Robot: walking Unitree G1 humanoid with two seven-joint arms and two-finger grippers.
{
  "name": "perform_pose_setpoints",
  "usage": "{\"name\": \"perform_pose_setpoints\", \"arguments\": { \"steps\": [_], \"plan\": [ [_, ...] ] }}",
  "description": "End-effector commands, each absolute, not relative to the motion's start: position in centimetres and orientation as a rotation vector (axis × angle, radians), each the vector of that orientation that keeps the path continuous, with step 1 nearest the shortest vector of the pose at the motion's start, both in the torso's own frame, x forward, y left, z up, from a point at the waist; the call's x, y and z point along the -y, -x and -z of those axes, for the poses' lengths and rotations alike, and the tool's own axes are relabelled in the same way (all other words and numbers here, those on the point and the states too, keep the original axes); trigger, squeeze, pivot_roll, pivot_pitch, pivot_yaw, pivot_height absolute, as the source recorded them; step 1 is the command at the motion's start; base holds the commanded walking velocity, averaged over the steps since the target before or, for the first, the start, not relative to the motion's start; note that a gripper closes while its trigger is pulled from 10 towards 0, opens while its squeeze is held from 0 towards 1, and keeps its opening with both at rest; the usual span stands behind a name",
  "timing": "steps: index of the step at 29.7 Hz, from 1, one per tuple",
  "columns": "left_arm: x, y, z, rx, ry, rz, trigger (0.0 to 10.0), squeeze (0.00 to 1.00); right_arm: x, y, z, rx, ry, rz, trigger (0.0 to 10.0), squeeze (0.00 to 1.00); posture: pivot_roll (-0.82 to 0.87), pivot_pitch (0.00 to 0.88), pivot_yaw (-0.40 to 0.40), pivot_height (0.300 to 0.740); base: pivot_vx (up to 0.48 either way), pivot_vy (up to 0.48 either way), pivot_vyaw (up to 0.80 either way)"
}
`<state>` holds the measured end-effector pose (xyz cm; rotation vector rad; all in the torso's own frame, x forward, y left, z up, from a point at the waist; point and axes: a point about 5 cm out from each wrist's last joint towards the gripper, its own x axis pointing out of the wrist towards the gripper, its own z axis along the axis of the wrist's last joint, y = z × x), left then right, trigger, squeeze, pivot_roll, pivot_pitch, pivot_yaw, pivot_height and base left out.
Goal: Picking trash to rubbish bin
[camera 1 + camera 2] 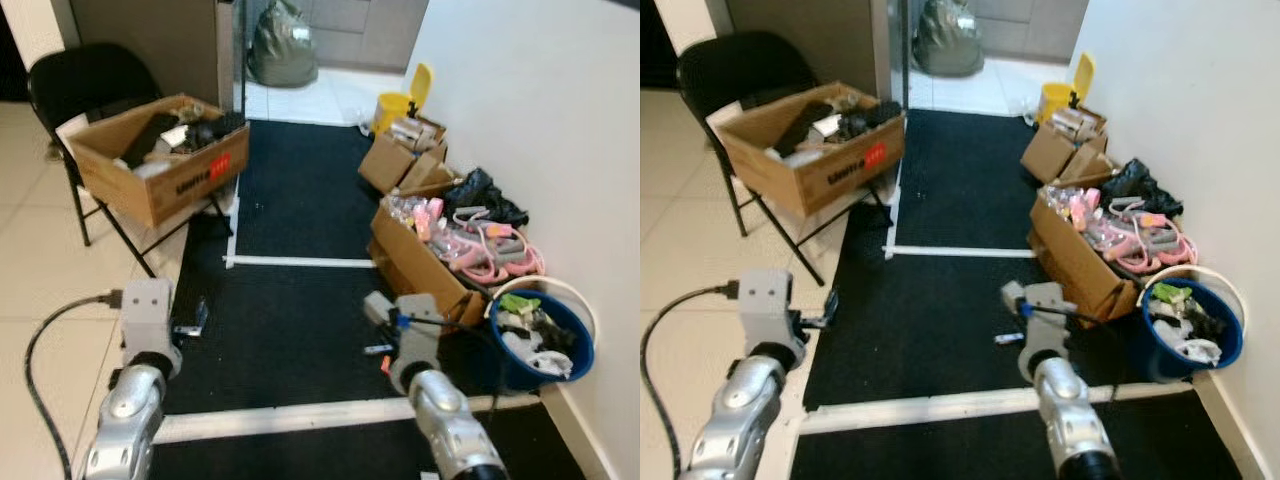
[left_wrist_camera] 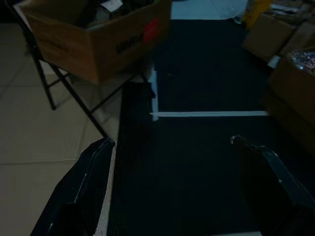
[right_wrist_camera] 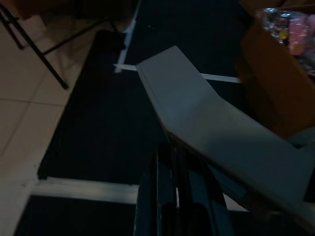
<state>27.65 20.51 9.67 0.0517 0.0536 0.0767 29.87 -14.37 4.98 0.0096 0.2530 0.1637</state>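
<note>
The right gripper (image 3: 170, 167) is held closed on a flat grey card-like piece of trash (image 3: 206, 123), which juts out past the jaws over the black mat (image 1: 300, 330). In the head views this gripper (image 1: 385, 310) is seen low at centre right, with the grey piece (image 1: 1015, 296) at its far end. The left gripper (image 2: 172, 187) is spread wide with nothing between the jaws, and is held over the left edge of the mat near the tiled floor (image 1: 40, 290). The blue rubbish bin (image 1: 575, 365) stands at the near right against the wall, just right of the right gripper, already partly filled. The small pale piece beside the right wrist is part of the gripper. Just beyond the bin is an open cardboard box (image 1: 425, 265) of pink items; on the far left a larger box (image 1: 150, 185) rests on a black folding chair (image 1: 85, 75). Step in hand is judged to be carrying the piece to the bin. The grip should be kept firm, the arm swung right until the piece is over the bin's opening, clear of the box corner, and only then released.
</note>
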Motion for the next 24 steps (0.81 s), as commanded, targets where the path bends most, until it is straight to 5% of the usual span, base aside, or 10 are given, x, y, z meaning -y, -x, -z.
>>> {"name": "perform_pose_setpoints", "arguments": {
  "steps": [1,12,24],
  "plan": [
    [-20.18,-27.49,-9.03,-0.081,-0.064,-0.061,10.0,0.0,15.37,-29.62,-4.6,-0.266,-0.004,-0.131,10.0,0.0,0.01,0.086,-0.061,0.74,0.375,0.0,0.0],
    [-20.13,-27.5,-9.11,-0.076,-0.063,-0.062,10.0,0.0,15.42,-29.64,-4.33,-0.286,-0.013,-0.125,10.0,0.0,0.01,0.09,-0.063,0.74,0.372,0.0,0.0],
    [-20.05,-27.46,-8.94,-0.084,-0.06,-0.057,10.0,0.0,16.08,-29.7,-4.24,-0.294,-0.032,-0.083,10.0,0.0,0.01,0.091,-0.066,0.74,0.367,0.0,-0.76]
  ]
}}
